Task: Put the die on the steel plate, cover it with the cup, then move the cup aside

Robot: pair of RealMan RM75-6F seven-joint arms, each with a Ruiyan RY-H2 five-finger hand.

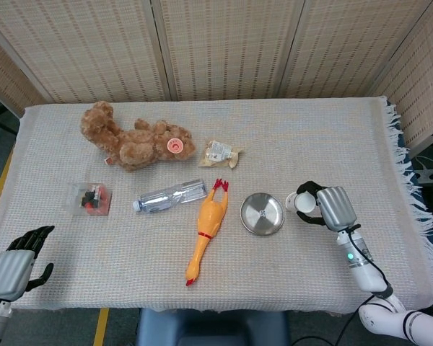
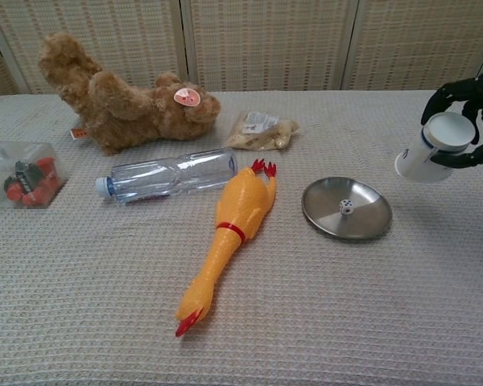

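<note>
Bright, even indoor light; soft faint shadows, both views sharp.

A white cup (image 2: 428, 153), silver steel plate (image 2: 362, 221), white black-dotted die (image 2: 347, 207), yellow-and-red rubber chicken (image 2: 230, 232) and brown teddy bear (image 2: 121, 100) on beige woven cloth (image 2: 306, 322).
</note>
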